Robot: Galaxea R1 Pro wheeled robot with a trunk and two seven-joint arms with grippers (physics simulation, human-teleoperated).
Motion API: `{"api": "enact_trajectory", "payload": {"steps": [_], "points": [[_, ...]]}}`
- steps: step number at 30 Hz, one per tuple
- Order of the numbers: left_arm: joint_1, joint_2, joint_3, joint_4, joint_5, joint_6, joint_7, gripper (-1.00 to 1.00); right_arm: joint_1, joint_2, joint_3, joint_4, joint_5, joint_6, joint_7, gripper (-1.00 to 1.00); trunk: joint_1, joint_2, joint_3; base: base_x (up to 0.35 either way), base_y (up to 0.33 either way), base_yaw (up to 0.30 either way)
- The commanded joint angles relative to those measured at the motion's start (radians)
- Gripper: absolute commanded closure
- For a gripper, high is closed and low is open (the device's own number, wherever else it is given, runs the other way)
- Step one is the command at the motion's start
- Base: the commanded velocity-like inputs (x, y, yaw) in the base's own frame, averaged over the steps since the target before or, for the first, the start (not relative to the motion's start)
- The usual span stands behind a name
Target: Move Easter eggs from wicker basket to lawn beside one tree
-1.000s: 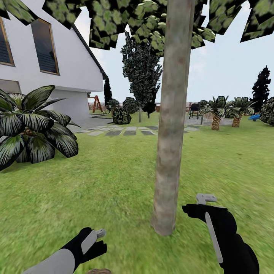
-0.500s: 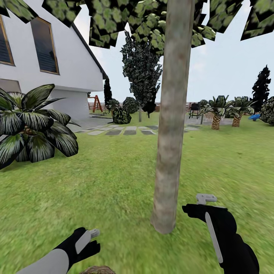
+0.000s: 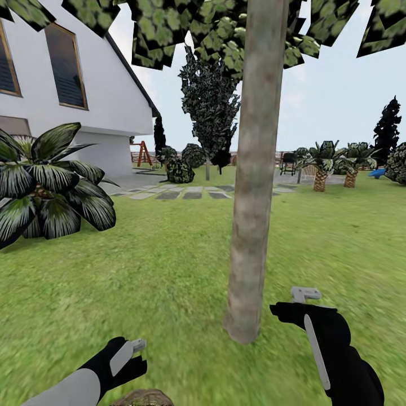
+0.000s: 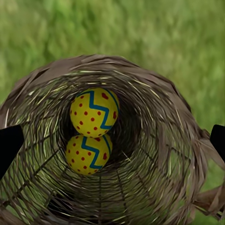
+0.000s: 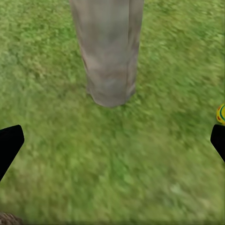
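Two eggs [image 4: 93, 112] touch inside the wicker basket [image 4: 178, 140]; possibly a third [image 5: 221, 114] on grass.

two easter eggs [image 4: 92, 133] touch inside the wicker basket [image 4: 178, 154] on the lawn [image 3: 169, 270], before the tree [image 3: 251, 225].

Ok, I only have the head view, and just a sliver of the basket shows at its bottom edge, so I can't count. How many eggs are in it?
Observer: Two Easter eggs lie inside the wicker basket, the second right beside the first.
Operator: And the third?
Observer: A bit of the third egg shows at the edge of the right wrist view, on the lawn near the tree, apart from its trunk.
Operator: Is either gripper holding anything?
Observer: No. The left gripper is open over the basket's mouth, and the right gripper is open and empty above the grass.
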Motion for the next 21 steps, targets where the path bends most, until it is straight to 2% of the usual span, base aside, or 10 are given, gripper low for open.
{"api": "enact_trajectory", "payload": {"steps": [1,21], "points": [[0.000,0.001,-0.008,-0.002,0.011,0.004,0.007,-1.00,-0.001,0.001,-0.001,-0.001,0.009,0.004,0.007,-1.00,0.004,-0.008,-0.004,0.000,0.000,0.000],[0.000,0.003,-0.010,-0.002,0.009,-0.003,0.008,-1.00,-0.001,0.000,-0.002,-0.001,0.009,0.004,0.007,-1.00,0.081,-0.148,-0.067,0.000,0.000,0.000]]}}
